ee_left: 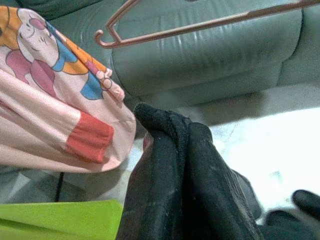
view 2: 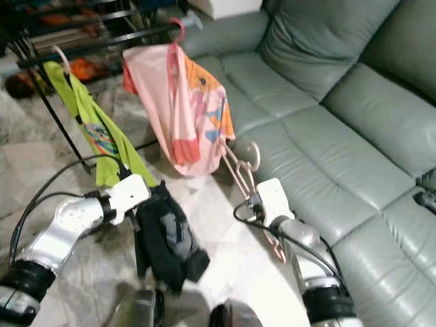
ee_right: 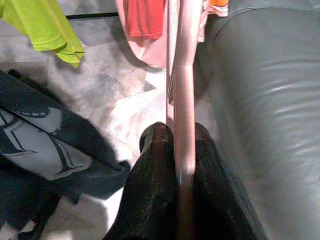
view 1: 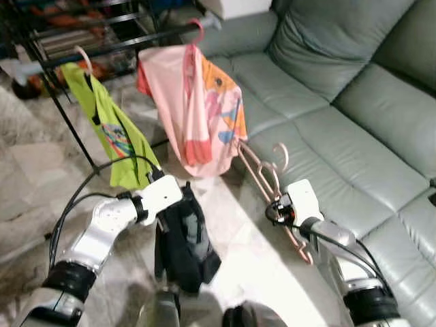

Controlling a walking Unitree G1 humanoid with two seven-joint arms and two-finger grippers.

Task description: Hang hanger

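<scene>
A living room with a marble floor (view 1: 27,177) and a grey-green leather sofa (view 1: 354,116) is seen from above, a black clothes rack (view 1: 68,51) standing at the far left. On the rack's rail a lime-green shirt (view 1: 112,133) is hung, and beside it, nearer the sofa, a pink printed shirt (view 1: 194,112) on a pink hook. Low in the foreground, the left end effector (view 1: 178,199) is clenched on a black garment (view 1: 185,245), which is left drooping toward the floor below the green shirt. Further right, just in front of the sofa's edge, the empty pink hanger (view 1: 269,184) is gripped on its lower bar by the right end effector (ee_right: 185,150), both black fingers pressed against the bar in the wrist view; the hook is pointed up, near the hem of the pink shirt. The hanger appears to be held ready but not yet on the rail, so the carrying step is judged to be in hand. A lift and reach leftward to the rail is called for next, with the hook turned over the bar.
</scene>
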